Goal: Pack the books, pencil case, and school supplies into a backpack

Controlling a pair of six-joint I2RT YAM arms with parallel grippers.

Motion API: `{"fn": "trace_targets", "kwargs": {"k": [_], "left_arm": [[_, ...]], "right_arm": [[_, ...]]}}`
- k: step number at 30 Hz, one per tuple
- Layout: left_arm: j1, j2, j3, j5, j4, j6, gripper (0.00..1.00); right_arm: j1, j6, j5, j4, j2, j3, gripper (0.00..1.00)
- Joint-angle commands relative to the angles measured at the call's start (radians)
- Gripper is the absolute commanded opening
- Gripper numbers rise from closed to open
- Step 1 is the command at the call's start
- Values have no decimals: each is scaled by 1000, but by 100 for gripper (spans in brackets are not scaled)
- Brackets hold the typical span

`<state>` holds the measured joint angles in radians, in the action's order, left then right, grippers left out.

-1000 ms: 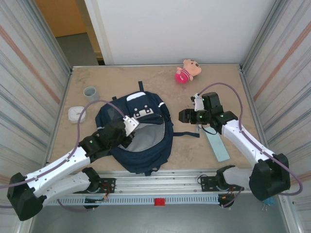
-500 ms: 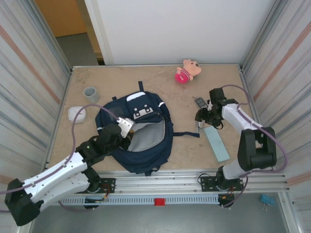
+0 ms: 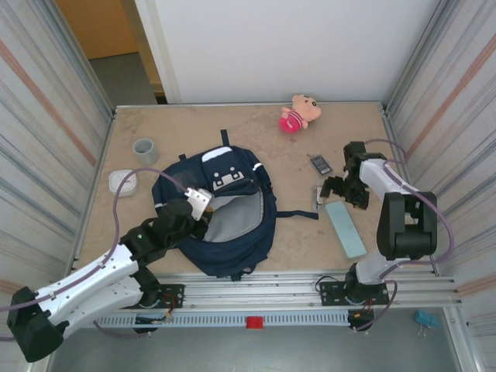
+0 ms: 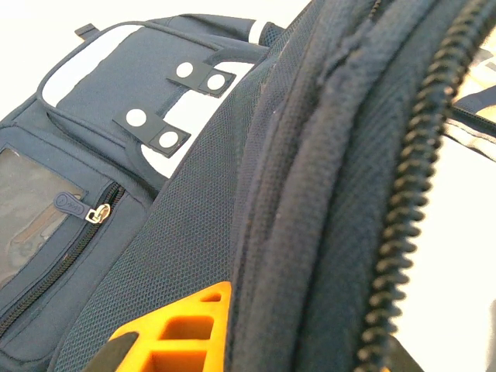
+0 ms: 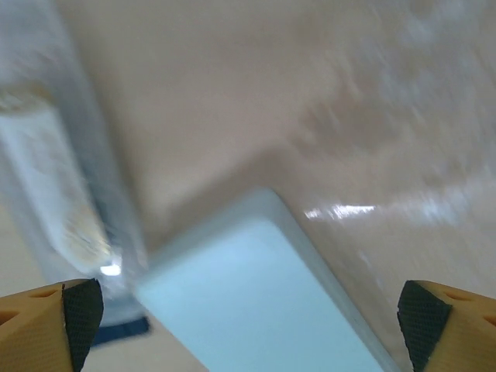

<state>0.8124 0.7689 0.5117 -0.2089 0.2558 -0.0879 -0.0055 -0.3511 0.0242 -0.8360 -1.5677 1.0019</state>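
Your right arm has pulled back toward the right wall since a second ago, and its jaws have spread wide; your left arm has hardly shifted. At the left of the table (image 3: 194, 124) a grey cup (image 3: 144, 149) stands upright, with a white box (image 3: 122, 182) near it toward you. The left gripper (image 3: 194, 208) is clenched on the rim of the backpack (image 3: 232, 232), which lies flat at the middle of the table with its mouth open and grey lining showing; in the left wrist view you see the zip edge lying across an orange finger (image 4: 178, 329). A plush toy (image 3: 298, 112) lies at the far edge. Right of the bag, the small dark gadget (image 3: 318, 163) rests alone on the wood, and a slim silvery piece (image 3: 318, 196) lies nearer you, just beside the pencil case (image 3: 346, 229). The right gripper (image 3: 335, 188) hovers released over the far end of that case, holding nothing.
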Motion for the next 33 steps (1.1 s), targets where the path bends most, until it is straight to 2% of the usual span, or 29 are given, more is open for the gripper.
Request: {"fn": "trace_targets", "kwargs": {"k": [1,3,6,10,17,18,21,23,29,33], "left_arm": [[-7,-15,-12,5,-38,-44,0],[-8,-26,-10,3,-35,-40,0],[-7,-46,-14,-6,-33,-33,0],[-9,-75,-30,-20,-38,-28,0],[-9,-99,-48,-18,-45,-31,0],[-9,-100,-48,-19,-50,-30,0],[-9,-100,-47,-14,-56,-27,0],[-9,-98,-44,-13,-60,-26,0],[-9,-86,-40,-4,-67,-32,0],[-9,-74,-31,0,-68,-31,0]], "right_arm": [[-51,-4,43,-45,67,-61,99],[-62,1,85,-35,84,-75,99],[-50,-18,84,-39,86,-89,99],[-46,-24,194,-60,69,-123,99],[65,-72,313,-127,165,-131,99],[77,-78,290,-140,176,-120,99],[120,-86,90,-190,185,-76,99],[137,-85,21,-206,149,-72,99],[182,-96,79,-129,61,-111,100],[197,-104,84,-100,15,-115,95]]}}
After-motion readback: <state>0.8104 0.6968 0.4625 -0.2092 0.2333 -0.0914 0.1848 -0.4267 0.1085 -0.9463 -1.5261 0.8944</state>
